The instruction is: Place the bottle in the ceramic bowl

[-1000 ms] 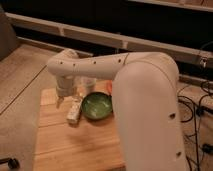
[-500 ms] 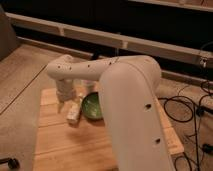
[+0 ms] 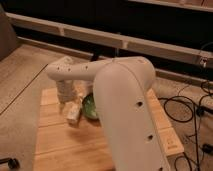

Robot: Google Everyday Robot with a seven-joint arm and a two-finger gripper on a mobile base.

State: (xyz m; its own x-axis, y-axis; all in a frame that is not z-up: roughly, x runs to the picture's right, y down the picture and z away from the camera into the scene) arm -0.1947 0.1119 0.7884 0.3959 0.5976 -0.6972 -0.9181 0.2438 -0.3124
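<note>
The whitish-cream bottle [image 3: 74,114] lies tilted on the wooden table [image 3: 65,145], just left of the green ceramic bowl [image 3: 88,107]. Only the bowl's left part shows; my white arm [image 3: 122,110] hides the rest. My gripper [image 3: 67,101] hangs from the arm's end directly above and behind the bottle's upper end, close to or touching it.
My bulky forearm fills the middle and right of the view and covers the table's middle-right, leaving its right edge in view. Black cables [image 3: 185,107] lie on the floor to the right. A dark wall with a rail [image 3: 125,42] runs behind. A caster [image 3: 11,162] sits at the lower left.
My arm has swung further in front of the camera and now covers most of the bowl. The gripper and bottle stay at about the same spot left of the bowl.
</note>
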